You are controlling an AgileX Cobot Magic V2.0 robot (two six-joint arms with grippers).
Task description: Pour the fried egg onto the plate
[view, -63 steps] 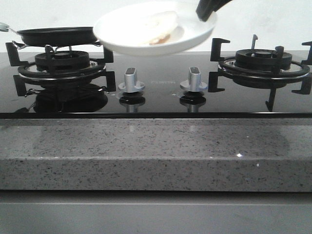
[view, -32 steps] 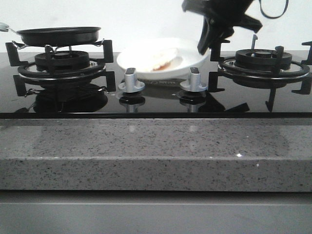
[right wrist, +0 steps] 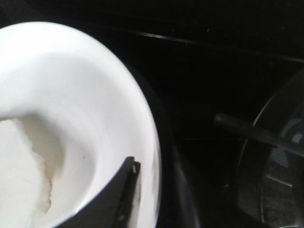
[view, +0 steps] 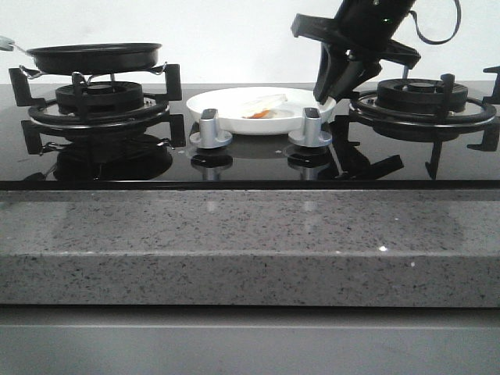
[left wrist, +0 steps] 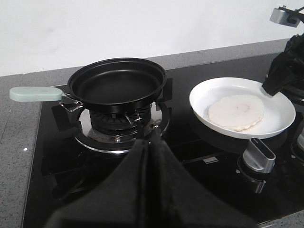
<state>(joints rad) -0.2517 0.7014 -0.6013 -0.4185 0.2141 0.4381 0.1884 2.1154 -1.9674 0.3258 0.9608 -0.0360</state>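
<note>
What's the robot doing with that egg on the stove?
The right gripper is pinching the rim of the plate, which sits on the black stovetop between the two burners. The fried egg already lies on the plate. The black frying pan rests empty on the left burner, and the left gripper hangs shut in front of it, holding nothing.

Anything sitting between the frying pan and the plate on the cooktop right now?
No. In the left wrist view, only bare black glass separates the frying pan on its burner from the plate holding the fried egg.
</note>
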